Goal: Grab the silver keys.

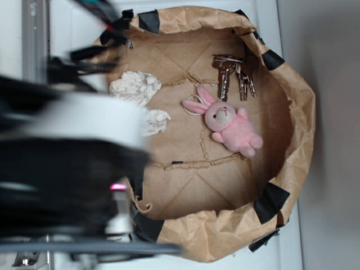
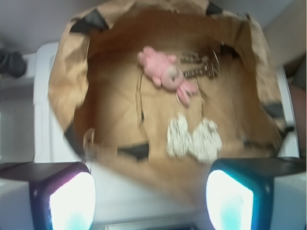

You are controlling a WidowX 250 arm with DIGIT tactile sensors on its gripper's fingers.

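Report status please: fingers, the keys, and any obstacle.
Gripper open, empty, outside the paper bin. Silver keys lying free at the bin's far side. Pink rabbit right beside them, paper wads nearer.

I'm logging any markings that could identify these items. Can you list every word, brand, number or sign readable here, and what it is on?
None can be read in either view.
Bunch of thin silver metal keys: any stamping is too small and blurred to make out.
Pink plush rabbit: no tag or lettering shows.
Crumpled brown paper bag with black tape patches: no print visible.
Crumpled white paper wads: blank.
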